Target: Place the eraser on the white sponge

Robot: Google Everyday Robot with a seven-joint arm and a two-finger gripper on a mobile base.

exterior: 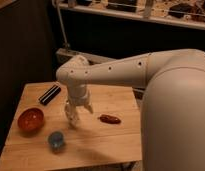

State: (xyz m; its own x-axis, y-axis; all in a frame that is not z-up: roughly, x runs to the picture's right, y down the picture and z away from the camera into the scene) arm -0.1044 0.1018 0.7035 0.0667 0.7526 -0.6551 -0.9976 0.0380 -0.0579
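Black eraser (49, 94) back-left | jaws apart above table (111, 145) middle

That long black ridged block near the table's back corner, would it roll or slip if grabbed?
The eraser looks flat-sided and lies flat, so it probably slides rather than rolls. Its lengthwise ridges likely aid grip. Straight edges suggest stiffness. The gripper hovers above the table, apart from it.

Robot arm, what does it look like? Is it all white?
Mostly: the arm is creamy white, thick and rounded, with small dark dots along it. No cables show. Its gripper, the same pale colour, hangs over the wooden table near the red bowl.
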